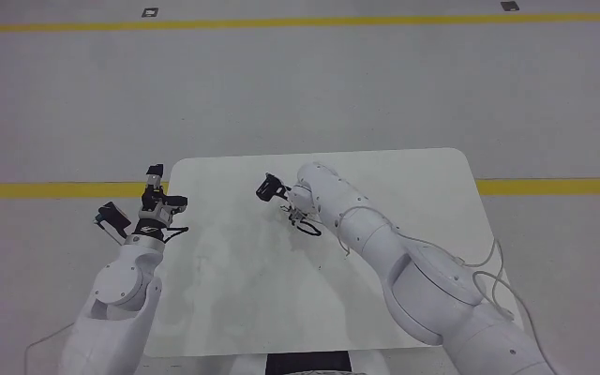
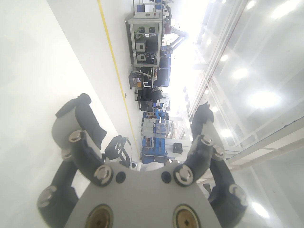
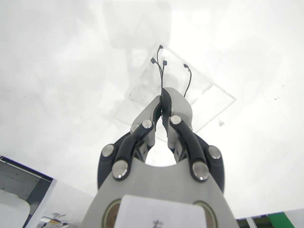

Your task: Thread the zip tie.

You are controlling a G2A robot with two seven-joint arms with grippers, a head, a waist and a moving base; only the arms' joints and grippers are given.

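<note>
Right tool [image 3: 162, 97] is pinched tight on a small bunch of black zip ties [image 3: 159, 72]. They run straight on from its tips, square heads at the far end, over a clear tray [image 3: 215, 97] on the counter [image 1: 412, 187]. A fourth tie [image 3: 189, 79] sits just beside. Left tool [image 2: 142, 106], fingers apart and empty, hangs at the counter's left edge, well apart. The right arm is the nearer, and I reckon the left must come across to meet those heads.

Zip ties [image 3: 162, 83] black plastic; tray [image 3: 213, 105] glossy, probably acrylic; table [image 3: 59, 48] matt.
</note>
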